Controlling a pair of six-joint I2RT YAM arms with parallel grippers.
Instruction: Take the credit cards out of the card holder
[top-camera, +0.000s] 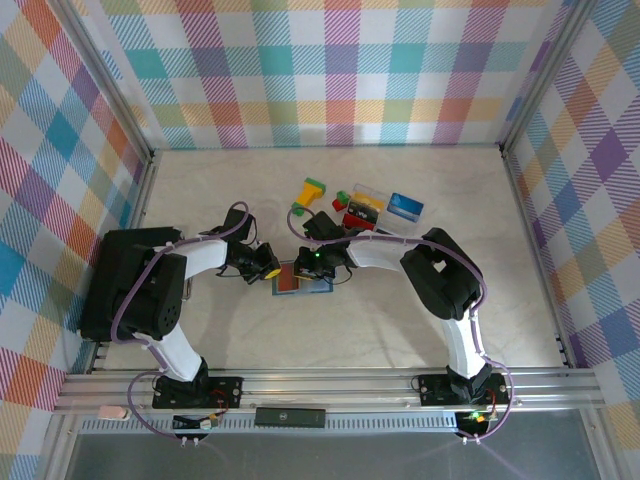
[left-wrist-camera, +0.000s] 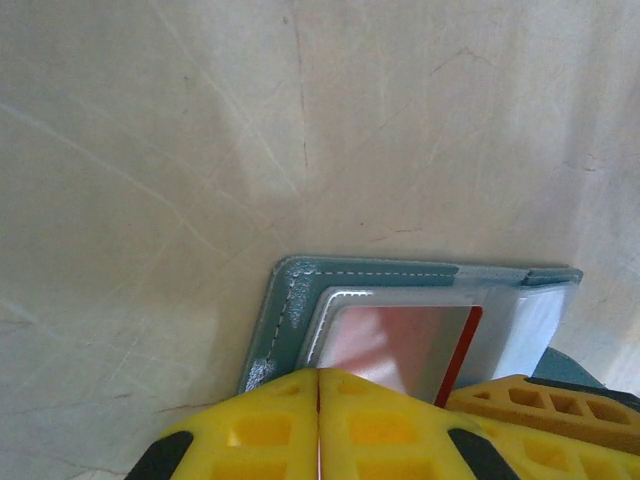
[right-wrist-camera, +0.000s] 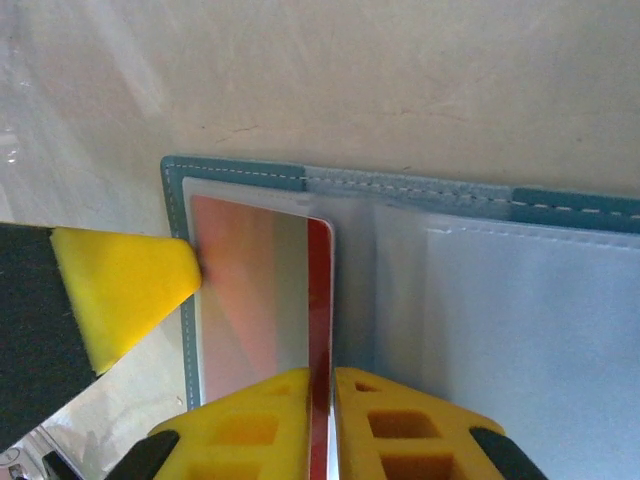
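Observation:
The slate-blue card holder (top-camera: 322, 287) lies open on the table between my two grippers. A red credit card (right-wrist-camera: 320, 290) sits in its left clear pocket, with the card's right edge bare. My right gripper (right-wrist-camera: 322, 385) is closing on that red edge. My left gripper (left-wrist-camera: 320, 400) is shut, its joined tips resting on the holder's (left-wrist-camera: 285, 305) outer edge beside the red card (left-wrist-camera: 400, 345). The left gripper's fingertip (right-wrist-camera: 125, 285) touches the holder's (right-wrist-camera: 560, 205) left border. A blue card (top-camera: 405, 207) and a yellow-and-black card (top-camera: 364, 206) sit in a clear plastic tray behind.
A yellow-and-green block (top-camera: 309, 193) and small red and green cubes (top-camera: 340, 203) lie behind the holder near the other cards. Plaid walls enclose the table on three sides. Both arms meet at the table's middle.

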